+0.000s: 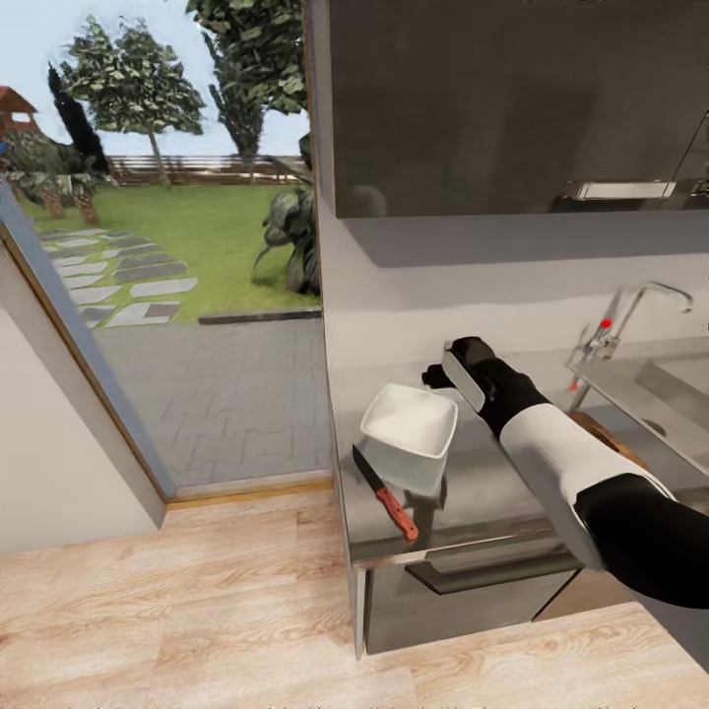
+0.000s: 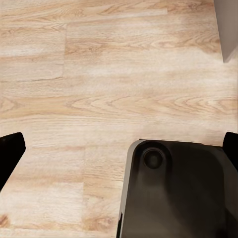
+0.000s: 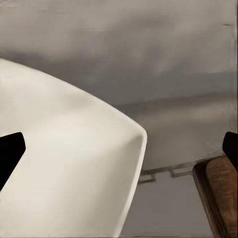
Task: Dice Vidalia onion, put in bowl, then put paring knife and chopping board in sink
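On the grey surface (image 1: 473, 492) I see my right end effector (image 1: 455, 372), fingers spread and empty, just behind the bowl (image 1: 411, 421); the paring knife (image 1: 386, 494) lies nearer me, handle forward.

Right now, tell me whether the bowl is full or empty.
Empty: the bowl on the countertop shows a bare white inside, with no onion pieces in the head view.
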Robot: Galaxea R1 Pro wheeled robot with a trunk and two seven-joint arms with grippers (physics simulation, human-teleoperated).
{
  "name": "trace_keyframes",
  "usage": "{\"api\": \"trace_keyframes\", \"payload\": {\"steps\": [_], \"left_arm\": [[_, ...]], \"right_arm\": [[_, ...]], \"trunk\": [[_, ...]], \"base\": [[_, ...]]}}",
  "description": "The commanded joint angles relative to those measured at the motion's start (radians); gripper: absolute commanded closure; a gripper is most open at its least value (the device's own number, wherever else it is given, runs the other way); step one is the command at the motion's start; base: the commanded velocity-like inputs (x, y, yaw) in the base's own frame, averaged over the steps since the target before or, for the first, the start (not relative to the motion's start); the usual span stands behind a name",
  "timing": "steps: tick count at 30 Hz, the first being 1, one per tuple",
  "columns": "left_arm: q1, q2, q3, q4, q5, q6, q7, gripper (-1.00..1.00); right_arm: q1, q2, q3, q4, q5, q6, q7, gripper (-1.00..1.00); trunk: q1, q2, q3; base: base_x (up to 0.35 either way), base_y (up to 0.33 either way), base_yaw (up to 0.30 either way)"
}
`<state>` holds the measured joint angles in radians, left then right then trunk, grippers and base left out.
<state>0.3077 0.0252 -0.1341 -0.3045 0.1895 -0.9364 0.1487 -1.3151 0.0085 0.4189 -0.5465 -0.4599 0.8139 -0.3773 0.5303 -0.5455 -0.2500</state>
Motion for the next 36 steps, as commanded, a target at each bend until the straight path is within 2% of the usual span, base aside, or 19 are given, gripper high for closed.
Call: {"api": "trace_keyframes", "payload": {"steps": [1,10,22,30,36], "left_arm": [[0.0,0.001,-0.009,-0.002,0.007,-0.001,0.006,-1.0],[0.0,0.001,-0.009,-0.002,0.007,-0.001,0.005,-1.0],[0.001,0.001,-0.009,-0.002,0.007,-0.001,0.005,-1.0],[0.001,0.001,-0.009,-0.002,0.007,-0.001,0.005,-1.0],[0.001,0.001,-0.009,-0.002,0.007,-0.001,0.005,-1.0]], "right_arm": [[-0.001,-0.002,0.006,-0.007,-0.011,0.006,-0.013,-1.0],[-0.001,-0.005,0.006,-0.017,-0.011,0.014,-0.028,-1.0],[-0.001,0.005,0.007,-0.002,-0.012,0.012,-0.027,-1.0],[-0.001,0.007,0.008,0.016,-0.013,0.011,-0.023,-1.0],[-0.001,0.007,0.008,0.017,-0.014,0.011,-0.023,-1.0]], "trunk": [[0.0,-0.001,-0.002],[0.0,-0.001,-0.002],[0.0,-0.001,-0.002],[0.0,-0.001,-0.002],[0.0,-0.001,-0.002]], "base": [[-0.147,0.0,0.0],[-0.255,0.0,0.0],[-0.324,0.015,0.0],[-0.313,0.124,0.0],[-0.1,0.234,0.0]]}}
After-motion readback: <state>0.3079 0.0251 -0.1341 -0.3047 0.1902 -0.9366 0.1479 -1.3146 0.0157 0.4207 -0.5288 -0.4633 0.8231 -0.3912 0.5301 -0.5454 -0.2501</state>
